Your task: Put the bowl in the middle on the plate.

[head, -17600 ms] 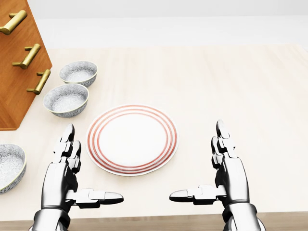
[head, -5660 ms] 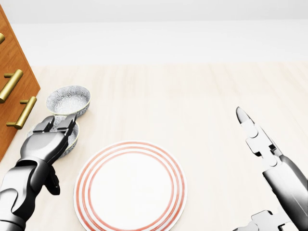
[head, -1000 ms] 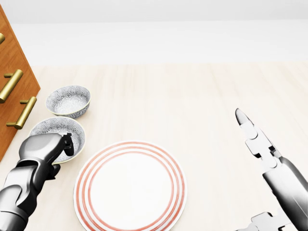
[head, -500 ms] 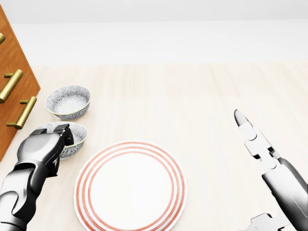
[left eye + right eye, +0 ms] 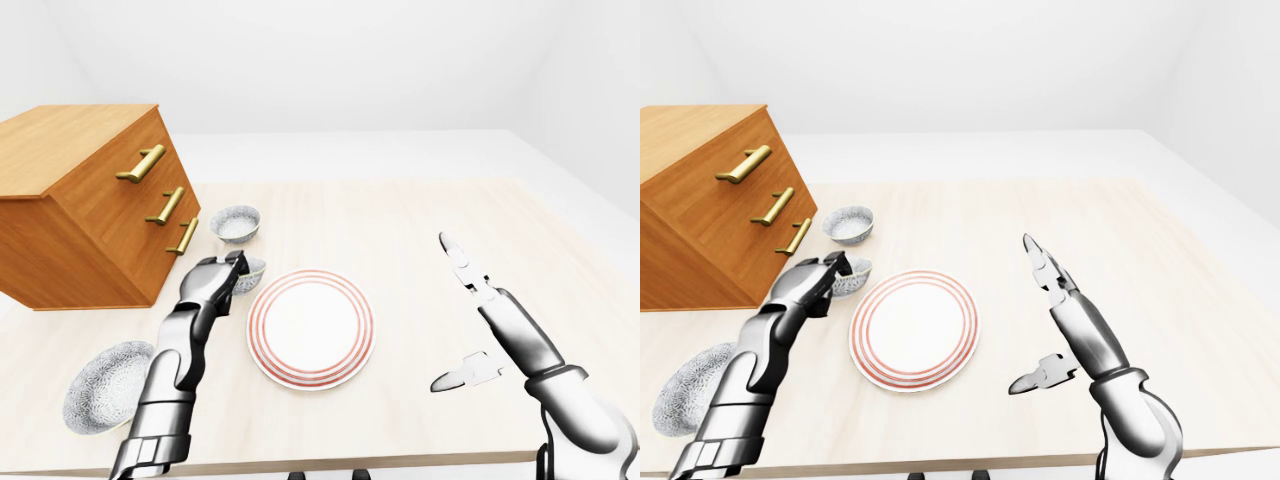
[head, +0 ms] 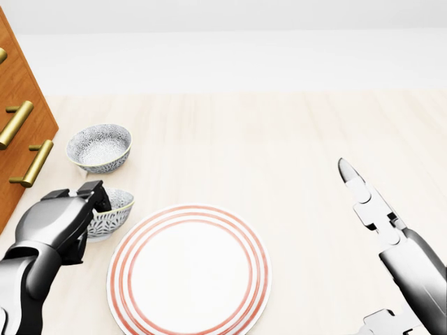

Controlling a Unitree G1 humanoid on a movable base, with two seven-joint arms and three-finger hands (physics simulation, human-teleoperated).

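The middle bowl [image 6: 114, 213], grey-patterned with a pale rim, hangs tilted just left of the plate, its side turned toward me. My left hand [image 6: 89, 204] is shut on the bowl's left rim, fingers curled over the edge. The white plate [image 6: 188, 273] with red rings lies flat on the table at the lower centre of the head view. My right hand [image 5: 452, 318] hovers open to the right of the plate, fingers stretched out and thumb apart, holding nothing.
A second bowl [image 6: 99, 146] stands above the held one, near the wooden drawer chest [image 5: 80, 205] with brass handles. A third bowl [image 5: 104, 386] lies at the lower left of the left-eye view, close to the table's near edge [image 5: 400, 462].
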